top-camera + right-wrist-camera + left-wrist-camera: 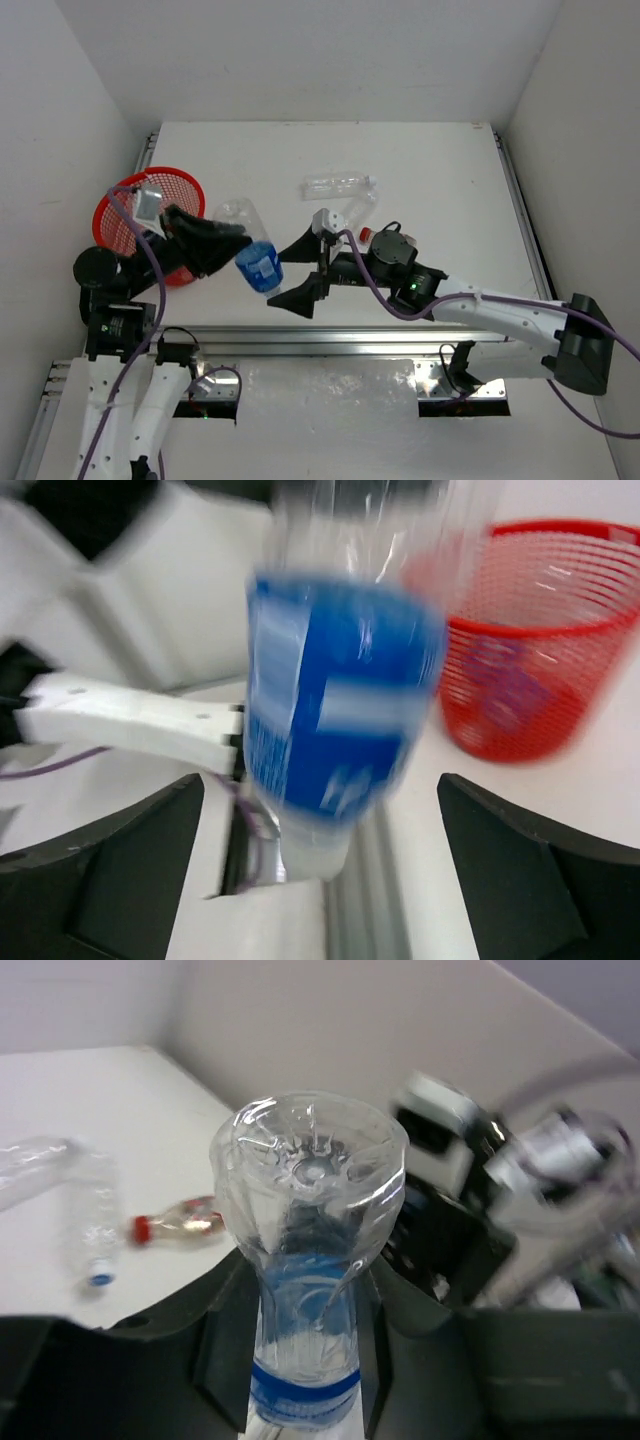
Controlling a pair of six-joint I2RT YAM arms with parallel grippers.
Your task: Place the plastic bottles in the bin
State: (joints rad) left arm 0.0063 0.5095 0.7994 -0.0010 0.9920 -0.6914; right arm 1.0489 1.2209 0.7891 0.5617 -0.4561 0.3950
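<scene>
My left gripper (228, 240) is shut on a clear bottle with a blue label (256, 262) and holds it above the table, right of the red mesh bin (182, 174). In the left wrist view the fingers (225, 1310) press both sides of the bottle (305, 1250). My right gripper (298, 275) is open, just right of that bottle. In the right wrist view the bottle (340, 710) hangs between the wide-open fingers (130, 860) without touching them, with the bin (540, 650) behind. Two unlabelled bottles (335, 185) (357, 212) and a red-capped one (366, 232) lie on the table.
A pale object (150, 202) lies inside the bin. A metal rail (330, 335) runs along the near table edge. White walls close the left, back and right sides. The red-capped bottle (180, 1222) and a clear one (92, 1222) show in the left wrist view.
</scene>
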